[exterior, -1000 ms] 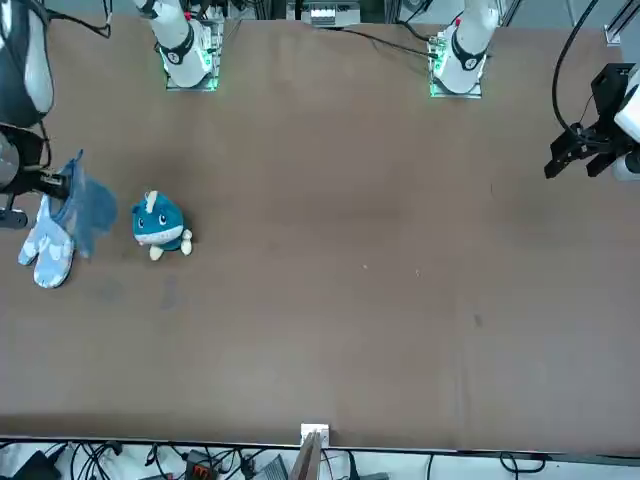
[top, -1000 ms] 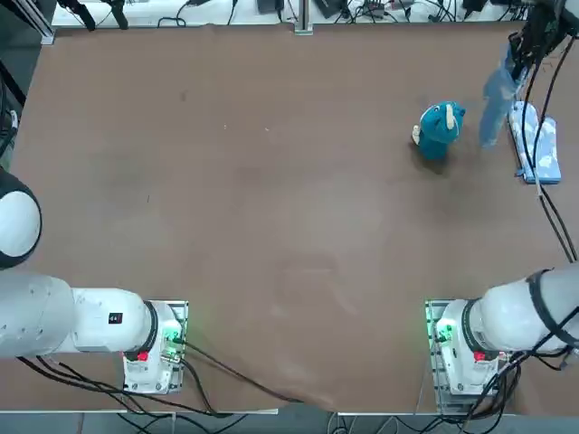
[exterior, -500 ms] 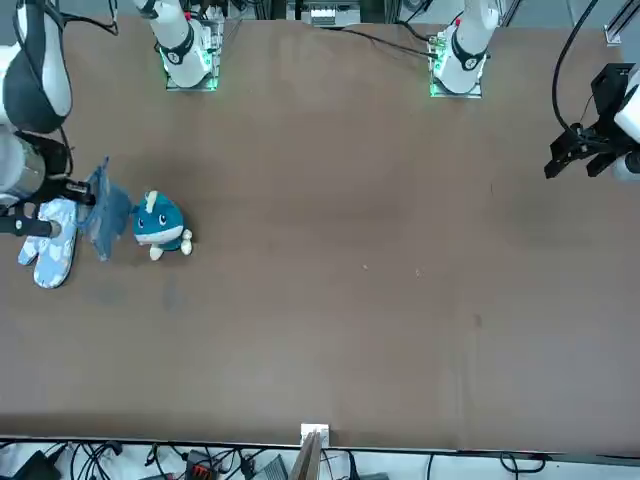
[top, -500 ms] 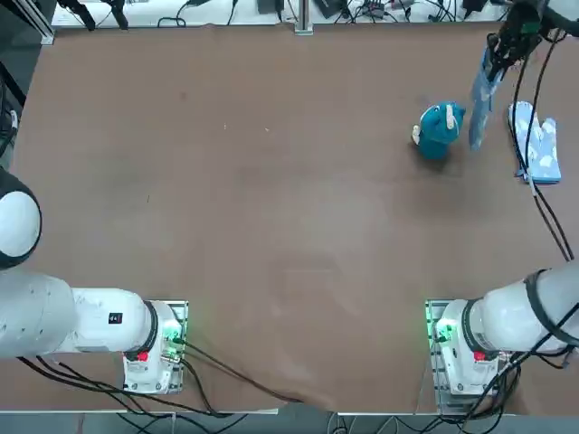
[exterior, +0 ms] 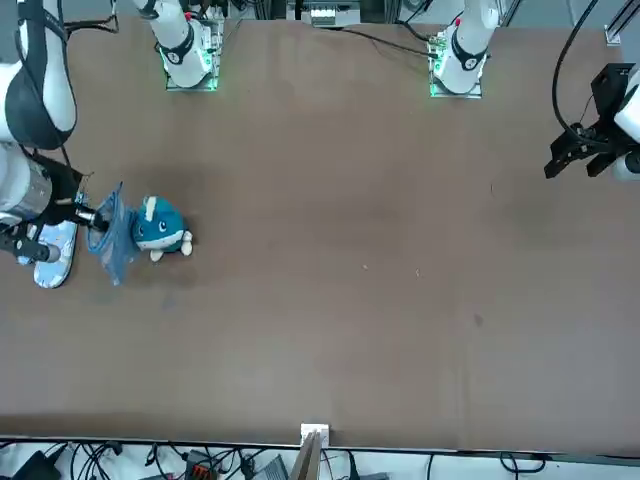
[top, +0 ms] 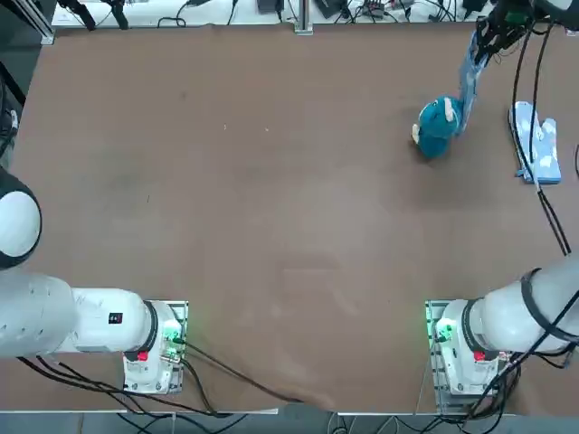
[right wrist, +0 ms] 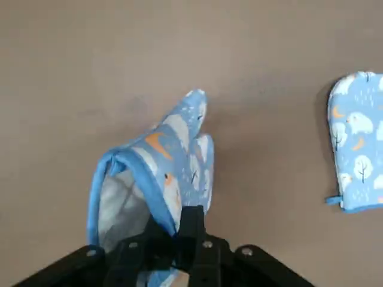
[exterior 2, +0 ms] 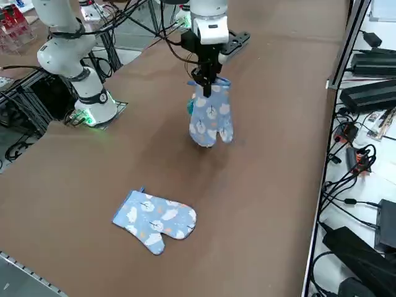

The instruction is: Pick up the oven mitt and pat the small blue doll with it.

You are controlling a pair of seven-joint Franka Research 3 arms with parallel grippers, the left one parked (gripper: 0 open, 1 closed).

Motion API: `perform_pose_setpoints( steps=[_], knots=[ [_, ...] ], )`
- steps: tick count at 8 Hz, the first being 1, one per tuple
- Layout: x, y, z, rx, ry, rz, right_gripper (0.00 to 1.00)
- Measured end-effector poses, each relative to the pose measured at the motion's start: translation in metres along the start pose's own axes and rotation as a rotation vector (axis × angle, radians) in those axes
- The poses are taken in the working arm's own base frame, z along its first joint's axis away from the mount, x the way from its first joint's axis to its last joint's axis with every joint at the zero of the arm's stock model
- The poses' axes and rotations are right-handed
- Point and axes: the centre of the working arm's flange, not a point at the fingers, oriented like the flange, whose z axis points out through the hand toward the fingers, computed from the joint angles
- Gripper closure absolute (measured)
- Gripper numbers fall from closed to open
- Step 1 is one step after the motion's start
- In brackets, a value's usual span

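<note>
The oven mitt (top: 469, 80), light blue with whitish patches, hangs cuff-up from my right gripper (top: 489, 33), which is shut on its cuff edge. Its lower end rests against the side of the small blue doll (top: 437, 126), a teal plush standing on the table at the far right. In the front view the oven mitt (exterior: 113, 242) sits right beside the doll (exterior: 160, 227), with the gripper (exterior: 86, 212) just beyond it. From the right side the hanging mitt (exterior 2: 210, 121) hides nearly all of the doll. The wrist view shows the mitt (right wrist: 170, 156) pinched in the gripper (right wrist: 187, 232).
A second, look-alike mitt (top: 535, 141) lies flat near the table's right edge, to the right of the hanging one; it also shows as the flat mitt (exterior 2: 155, 219) from the right side. Cables run along the far and right table edges.
My right gripper has carried the hanging mitt away from above the flat mitt towards the doll, until its lower end meets the doll's side. The doll has not moved.
</note>
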Motion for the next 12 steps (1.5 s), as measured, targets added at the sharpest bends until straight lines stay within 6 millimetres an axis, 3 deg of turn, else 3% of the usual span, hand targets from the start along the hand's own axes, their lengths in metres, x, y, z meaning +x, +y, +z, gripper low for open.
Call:
perform_pose_setpoints(
  steps=[2, 4, 7, 10, 12],
  knots=[
    [0.009, 0.022, -0.008, -0.104, 0.025, -0.007, 0.96],
    [-0.003, 0.023, -0.002, -0.141, -0.081, -0.012, 0.96],
    [-0.017, 0.001, 0.016, -0.167, -0.203, -0.042, 0.96],
    [-0.015, -0.023, 0.040, -0.090, -0.245, -0.043, 0.96],
    [-0.009, -0.027, 0.042, -0.065, -0.218, -0.038, 0.96]
  ],
)
